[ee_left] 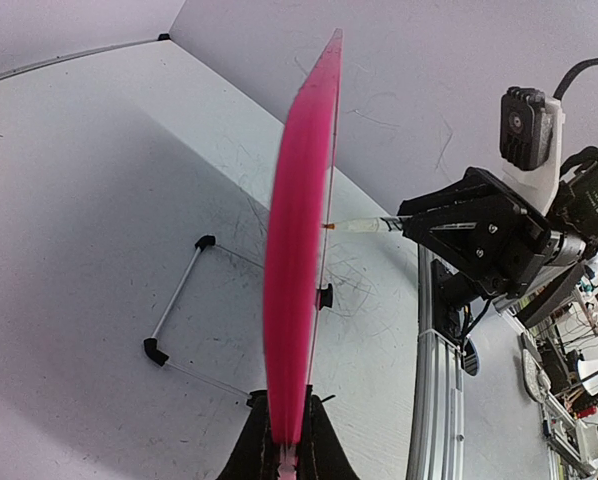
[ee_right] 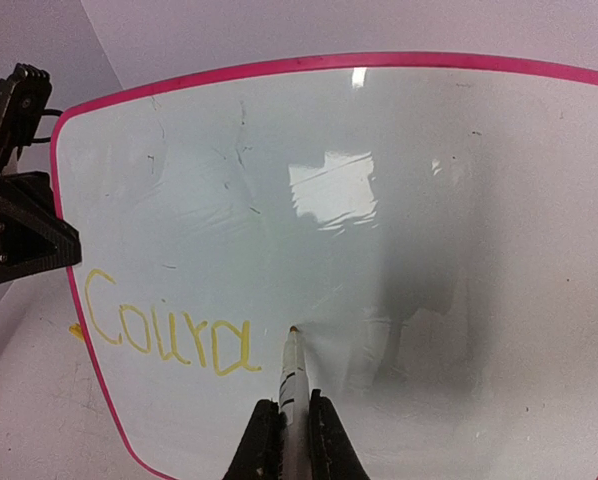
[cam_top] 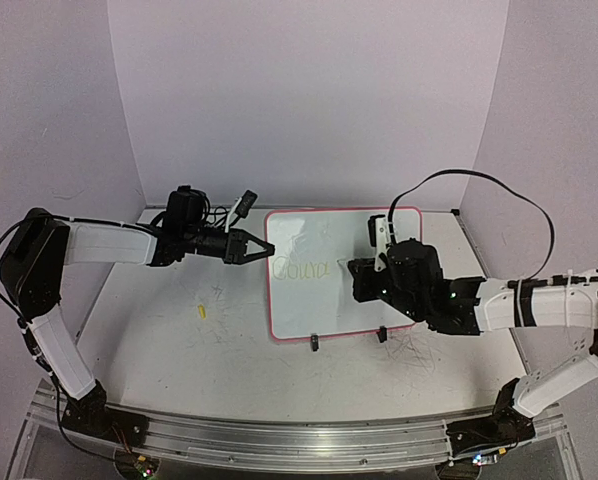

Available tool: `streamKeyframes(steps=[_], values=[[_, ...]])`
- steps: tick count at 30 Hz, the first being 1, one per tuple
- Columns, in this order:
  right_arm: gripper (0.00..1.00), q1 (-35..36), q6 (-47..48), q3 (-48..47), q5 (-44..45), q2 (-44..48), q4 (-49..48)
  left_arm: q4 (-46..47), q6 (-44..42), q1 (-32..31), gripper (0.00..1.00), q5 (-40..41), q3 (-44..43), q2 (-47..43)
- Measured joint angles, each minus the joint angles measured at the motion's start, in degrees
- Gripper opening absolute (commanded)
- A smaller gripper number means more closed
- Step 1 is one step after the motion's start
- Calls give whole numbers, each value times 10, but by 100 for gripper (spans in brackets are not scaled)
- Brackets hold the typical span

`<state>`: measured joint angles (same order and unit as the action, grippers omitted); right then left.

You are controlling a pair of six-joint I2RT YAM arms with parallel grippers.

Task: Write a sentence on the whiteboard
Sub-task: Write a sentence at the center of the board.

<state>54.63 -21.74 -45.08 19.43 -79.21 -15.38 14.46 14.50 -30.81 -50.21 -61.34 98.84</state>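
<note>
The small glossy white whiteboard with a thin pink-red rim and rounded corners (cam_top: 324,308) (ee_left: 297,230) (ee_right: 399,150) stood nearly upright on the pale table (cam_top: 179,350), between the 2 pincers, its left rim pinched by the left pincer (cam_top: 265,250) (ee_left: 285,445). That pincer's 2 black fingers were pressed onto the rim from both faces, seen edge-on in the left wrist view. On the board's face, to the left of the right pincer (cam_top: 363,279) (ee_left: 419,222) (ee_right: 291,435), the pale-yellow handwritten sentence (cam_top: 301,270) (ee_right: 169,340) read "Coura" so far, in thin strokes. The right pincer was clamped on a slim white marker with a yellow tip (ee_left: 364,226) (ee_right: 292,370), and the tip touched the board just right of the last "a". Below the right pincer, 2 small black clip feet (cam_top: 314,344) sat at the board's lower rim, while behind the board a thin wire stand with black end caps (ee_left: 177,300) rested on the table. Well to the left of the board and below the left pincer lay a small yellow object (cam_top: 201,311), too small to identify. Faint scribbles (cam_top: 414,350) marked the table beneath the right pincer.
</note>
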Motion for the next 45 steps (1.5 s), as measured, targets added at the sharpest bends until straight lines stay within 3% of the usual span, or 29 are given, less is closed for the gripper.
streamKeyframes(steps=[45], values=[[0,13,-15,12,-13,-14,5,-5,-1,0,0,5,0,-2]])
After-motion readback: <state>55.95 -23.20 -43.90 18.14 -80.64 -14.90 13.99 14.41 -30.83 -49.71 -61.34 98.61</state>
